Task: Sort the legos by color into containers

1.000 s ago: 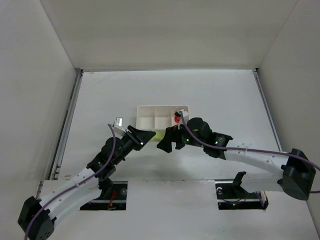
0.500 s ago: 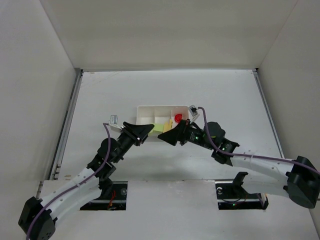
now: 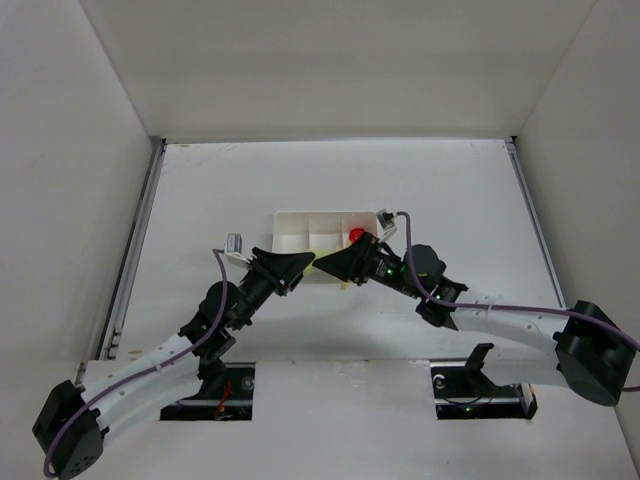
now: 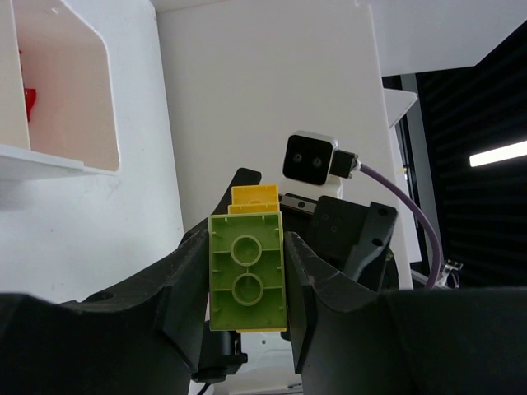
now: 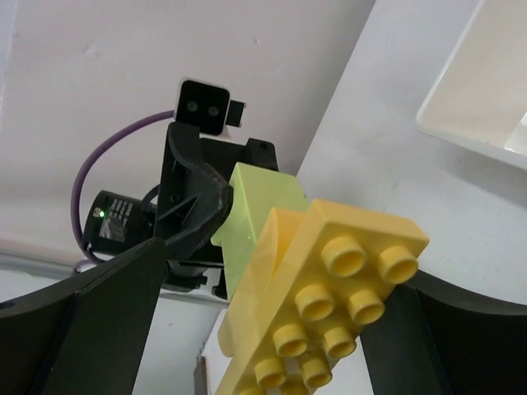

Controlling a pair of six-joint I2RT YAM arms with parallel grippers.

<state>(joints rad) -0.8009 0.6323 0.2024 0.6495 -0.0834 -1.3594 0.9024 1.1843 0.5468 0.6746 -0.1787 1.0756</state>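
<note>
Both arms reach in and meet tip to tip just at the near edge of the tray (image 3: 290,225); left end effector (image 4: 247,247) pinches a light green brick (image 4: 247,280), right end effector (image 5: 276,321) is spread wide on either side of the yellow brick (image 5: 329,313) stuck to it. Joined pair is held off the worktop (image 3: 200,180), red brick (image 3: 355,235) sits in the tray's right compartment. Versus half a second back the tips have drawn closer, covering most of the green-yellow patch.
</note>
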